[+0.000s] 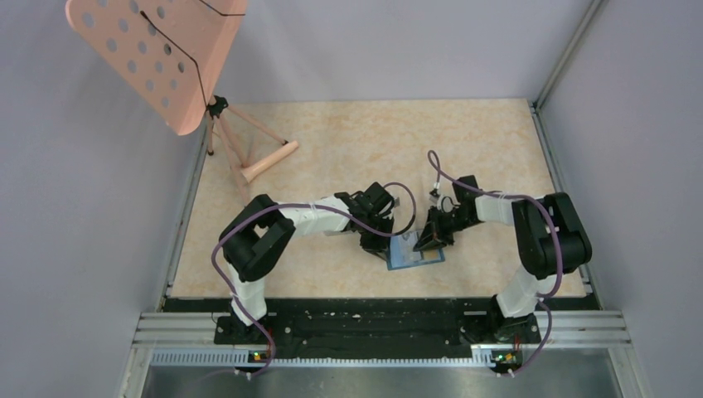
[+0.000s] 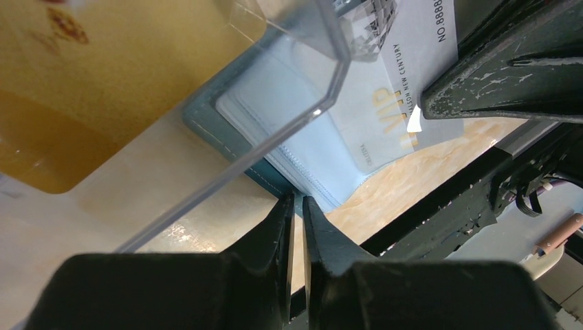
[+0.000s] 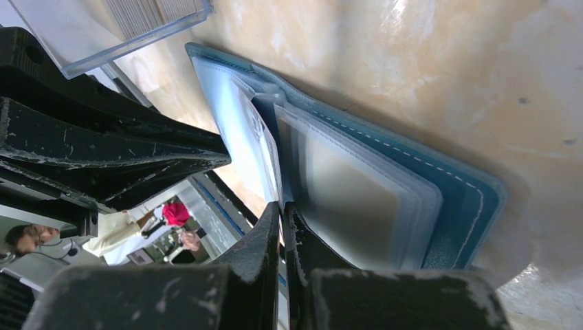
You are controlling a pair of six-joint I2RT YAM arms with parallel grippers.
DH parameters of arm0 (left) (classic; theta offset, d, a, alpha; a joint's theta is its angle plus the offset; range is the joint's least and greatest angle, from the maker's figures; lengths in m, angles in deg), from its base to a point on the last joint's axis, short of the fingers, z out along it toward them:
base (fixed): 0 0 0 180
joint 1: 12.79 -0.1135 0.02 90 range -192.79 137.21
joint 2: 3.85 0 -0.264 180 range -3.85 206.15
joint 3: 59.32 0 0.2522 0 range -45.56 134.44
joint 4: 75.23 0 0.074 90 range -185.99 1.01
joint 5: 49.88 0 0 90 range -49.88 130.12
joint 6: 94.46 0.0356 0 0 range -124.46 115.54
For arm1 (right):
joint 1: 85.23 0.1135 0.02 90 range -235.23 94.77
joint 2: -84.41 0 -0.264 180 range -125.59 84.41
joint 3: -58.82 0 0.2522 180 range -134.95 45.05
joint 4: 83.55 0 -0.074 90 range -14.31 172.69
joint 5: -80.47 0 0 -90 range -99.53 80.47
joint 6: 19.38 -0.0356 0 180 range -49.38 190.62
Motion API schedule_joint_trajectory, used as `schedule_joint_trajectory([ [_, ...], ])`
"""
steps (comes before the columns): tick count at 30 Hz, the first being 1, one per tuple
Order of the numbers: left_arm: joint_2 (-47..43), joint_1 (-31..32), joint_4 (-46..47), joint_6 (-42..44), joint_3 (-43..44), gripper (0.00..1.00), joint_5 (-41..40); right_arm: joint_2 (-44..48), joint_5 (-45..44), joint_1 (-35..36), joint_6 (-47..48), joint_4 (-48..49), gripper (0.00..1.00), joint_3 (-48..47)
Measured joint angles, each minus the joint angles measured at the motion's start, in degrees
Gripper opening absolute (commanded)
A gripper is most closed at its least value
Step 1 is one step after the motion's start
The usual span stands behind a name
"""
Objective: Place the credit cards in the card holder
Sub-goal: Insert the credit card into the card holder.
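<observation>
The teal card holder (image 1: 417,254) lies open on the table between both grippers, its light blue pockets up (image 2: 302,130) (image 3: 385,185). My right gripper (image 1: 432,238) (image 3: 282,206) is shut on a whitish card with gold "VIP" print (image 2: 405,82), held edge-on at the holder's clear pockets. My left gripper (image 1: 375,239) (image 2: 296,201) is shut, with the holder's teal edge between its tips. An orange-yellow card (image 2: 96,89) shows through a clear plastic box (image 2: 289,113) beside the holder.
The clear box also shows at the top left of the right wrist view (image 3: 130,31). A pink perforated board on a tripod (image 1: 157,62) stands at the far left. Grey walls enclose the table, and a metal rail (image 1: 373,327) runs along the near edge.
</observation>
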Motion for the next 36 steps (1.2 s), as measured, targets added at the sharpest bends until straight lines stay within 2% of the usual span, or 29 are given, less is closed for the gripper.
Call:
schedule_joint_trajectory([
  [13,0.5,0.0,-1.3,0.5,0.9,0.14,0.1,-0.3,-1.5,5.1,0.2,0.2,0.20,-0.4],
  [16,0.7,0.0,-1.9,0.6,1.3,0.13,0.1,-0.2,-2.7,6.7,-0.5,0.3,0.28,-0.5],
  [20,0.9,0.0,-2.4,0.6,1.8,0.13,0.1,1.1,-4.4,8.0,-1.5,-0.2,0.45,-1.1],
  [24,1.0,0.1,-2.3,0.6,1.9,0.13,0.1,4.7,-7.7,8.4,-1.7,-1.3,0.55,-1.1],
  [30,1.0,0.2,-2.3,0.6,1.9,0.16,0.1,10.3,-12.5,8.4,-1.7,-3.3,0.59,-1.2],
  [36,1.0,0.2,-2.4,0.6,2.2,0.18,-0.2,9.9,-12.7,8.4,-1.8,-2.5,0.55,-1.2],
])
